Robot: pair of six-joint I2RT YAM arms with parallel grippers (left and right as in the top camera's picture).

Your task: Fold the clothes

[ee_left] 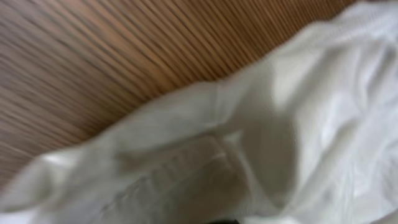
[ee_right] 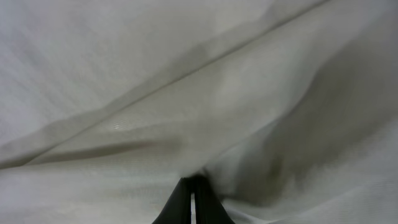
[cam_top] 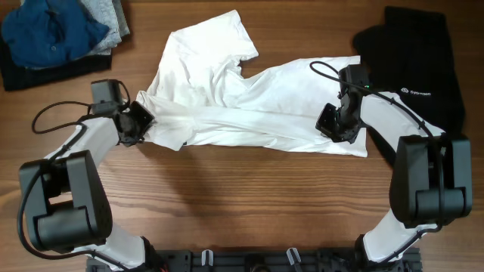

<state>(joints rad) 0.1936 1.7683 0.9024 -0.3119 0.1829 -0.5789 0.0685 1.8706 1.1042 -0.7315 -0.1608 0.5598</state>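
- left gripper (cam_top: 142, 121): jaws together, pinching the left edge of the white t-shirt (cam_top: 227, 98). its wrist view is blurred and filled with cloth and bare wood, so the fingers themselves barely show.
- right gripper (cam_top: 330, 123): jaws together too. in the wrist view the dark tips (ee_right: 193, 198) meet with white fabric bunched around them, clamped near the shirt's right end.
- between the two grips a creased ridge of cloth runs almost straight, left to right across the table (cam_top: 227, 196). that line is the shirt's long axis here.
- most of the shirt, including one sleeve, lies on the far side of that line, away from the robot's base. only a narrow strip lies on the near side.
- each arm holds its own end, so neither is nearer. judged from this, the next fold turns on both moving together across that axis.
- outward: the black garment (cam_top: 423, 68) lies just beside the right end and looks likely to snag. the blue and grey folded garments (cam_top: 53, 34) sit well apart at far left.
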